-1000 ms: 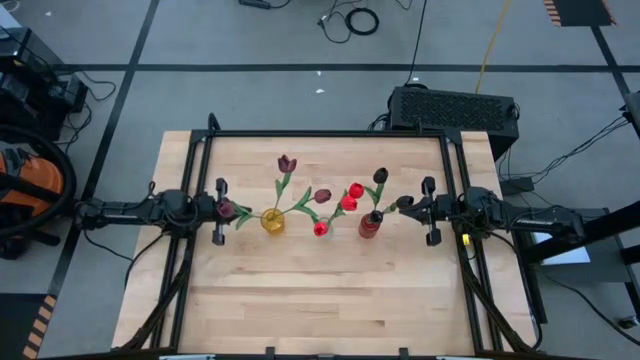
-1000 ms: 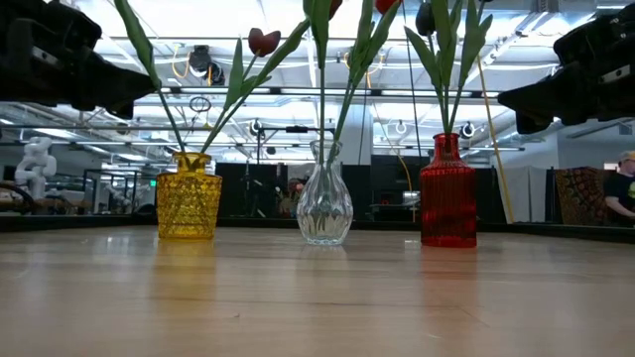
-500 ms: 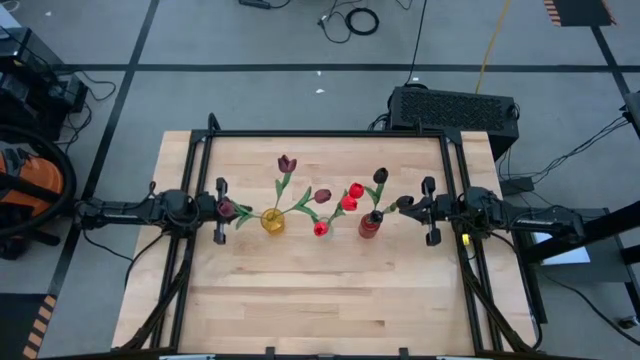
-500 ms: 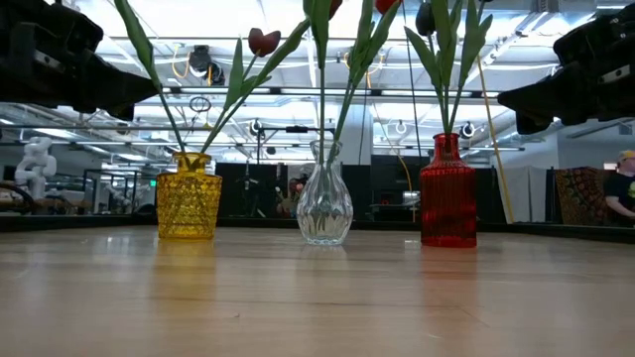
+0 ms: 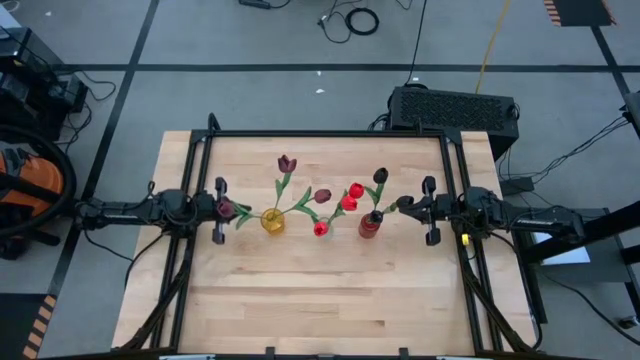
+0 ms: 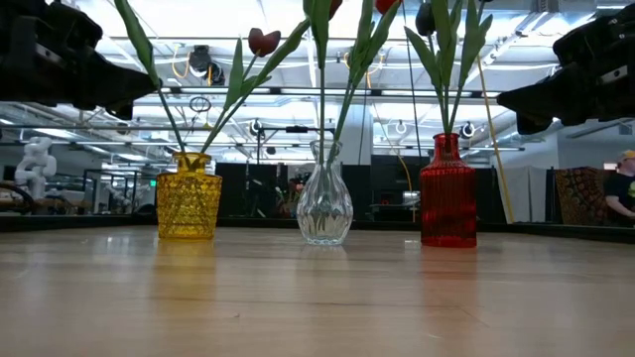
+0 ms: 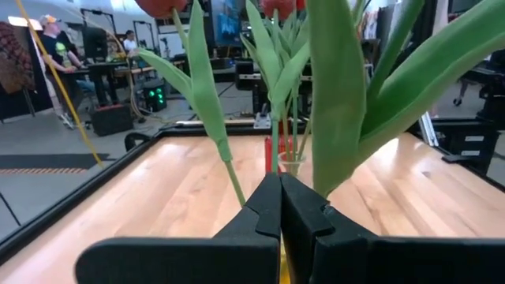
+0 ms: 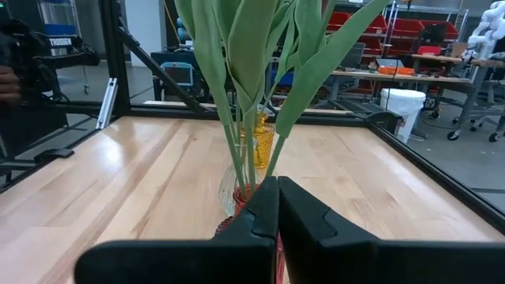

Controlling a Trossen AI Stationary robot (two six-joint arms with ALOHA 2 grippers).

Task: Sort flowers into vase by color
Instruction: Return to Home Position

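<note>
Clenched on nothing, the left gripper (image 7: 279,197) and the right gripper (image 8: 278,201) flank the yellow vase (image 6: 188,194), clear vase (image 6: 324,203) and red vase (image 6: 447,192) — all holding flowers (image 5: 287,163).

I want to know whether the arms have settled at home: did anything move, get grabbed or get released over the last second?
Nothing visibly changed. The left tool and right tool, both shut and empty, flank the row of vases as before, and the tulips stand in the yellow vase, clear vase and red vase just as they did.
</note>
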